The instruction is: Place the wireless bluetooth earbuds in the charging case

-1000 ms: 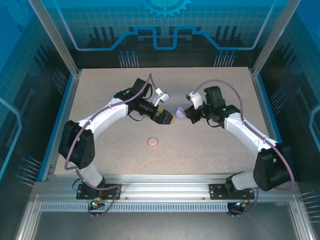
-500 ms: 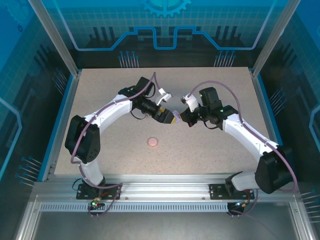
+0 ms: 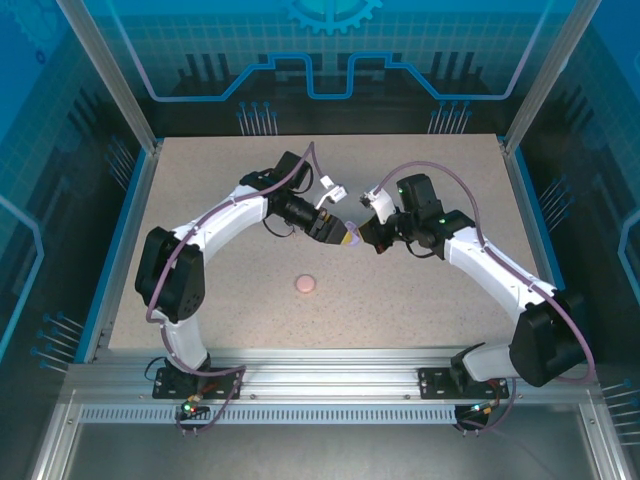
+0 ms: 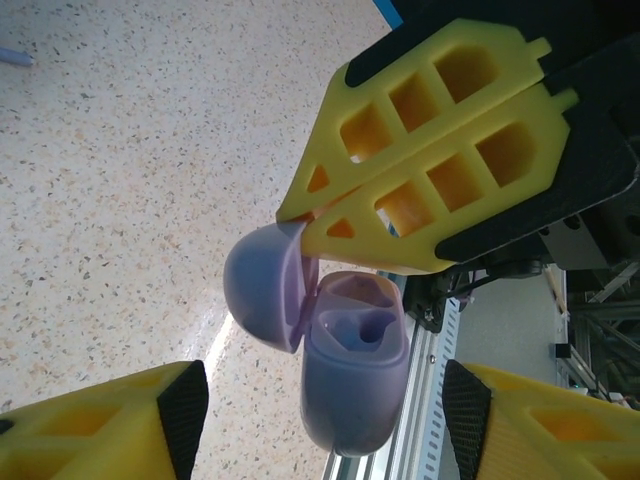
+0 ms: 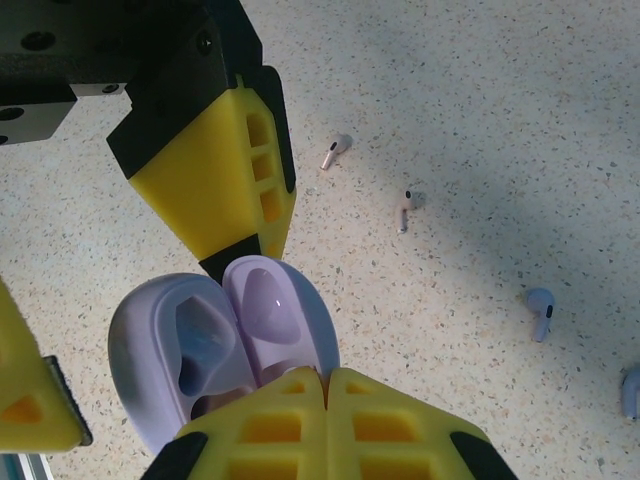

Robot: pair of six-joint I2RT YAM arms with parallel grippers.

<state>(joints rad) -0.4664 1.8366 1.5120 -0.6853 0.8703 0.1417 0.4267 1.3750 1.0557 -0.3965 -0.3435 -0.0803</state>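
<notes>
Speckled beige tabletop, blue edge strips, aluminium frame all round. Arms meet mid-table; open room at front-centre and along back edge.

1. Pale purple rounded plastic charging case: lid hinged open, up off the surface btwn both grippers.
2. Right gripper: yellow fingers pressed together, pinching the case's lid edge.
3. Left gripper: fingers spread, one each side of case body, gap on both sides.
4. Wireless bluetooth earbuds, loose on tabletop beyond the case:
   - pale pink bud
   - second pink bud, near the first
   - pale purple bud, apart from the pink pair
   - second purple bud, cut off at frame edge
5. Pale pink round case: flat on table, front-centre, well apart from arms.

Hard to see: case sockets in shadow, contents unclear. From top view the purple case is mostly covered by gripper fingers.
</notes>
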